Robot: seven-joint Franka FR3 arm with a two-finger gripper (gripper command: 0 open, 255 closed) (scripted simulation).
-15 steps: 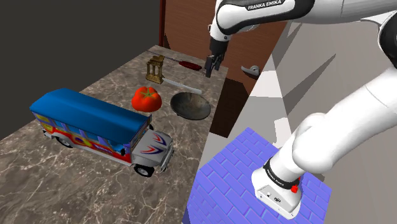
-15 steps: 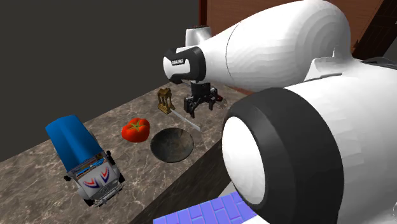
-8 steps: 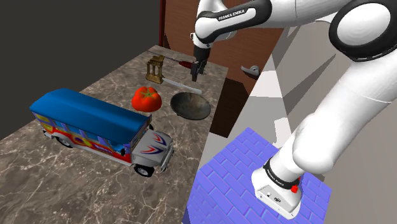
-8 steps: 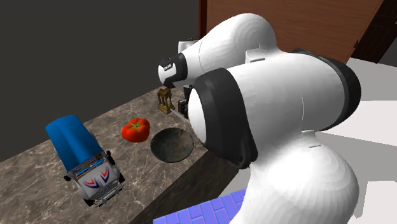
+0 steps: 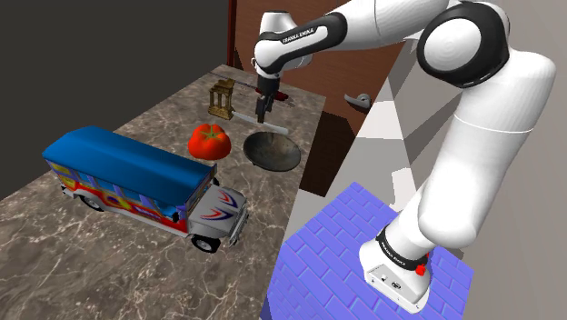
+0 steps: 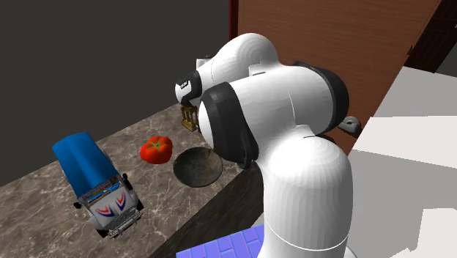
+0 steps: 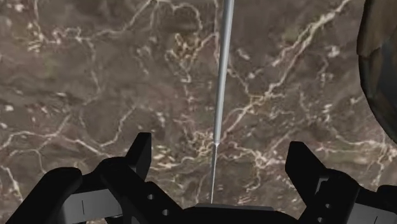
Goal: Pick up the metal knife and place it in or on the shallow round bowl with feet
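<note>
Nearest me, the blue brick-patterned stand (image 5: 363, 245) sits off the desk's (image 5: 91, 273) long edge. On the desk itself, a bus (image 5: 136, 182) with a blue roof takes up the near stretch. Past it a tomato (image 5: 208, 141) sits mid-desk. Beside the tomato, close to the stand-side edge, is the bowl (image 5: 272, 151), dark and shallow.

Just beyond the bowl's rim the knife (image 5: 278, 129) lies flat on the marble, angled across towards that same edge. I can't tell whether its tip touches the bowl.

My gripper (image 5: 262, 116) hangs right over the knife, pointing down. In the wrist view its fingers (image 7: 141, 149) stand wide apart, holding nothing. The slim grey blade (image 7: 221, 89) runs up between them, clear of both, with the bowl's edge (image 7: 382, 76) off to one side.

Farther on, a small brass ornament (image 5: 221, 98) stands near the desk's far end. A red-handled tool (image 5: 273, 93) lies behind the gripper by the far corner.
</note>
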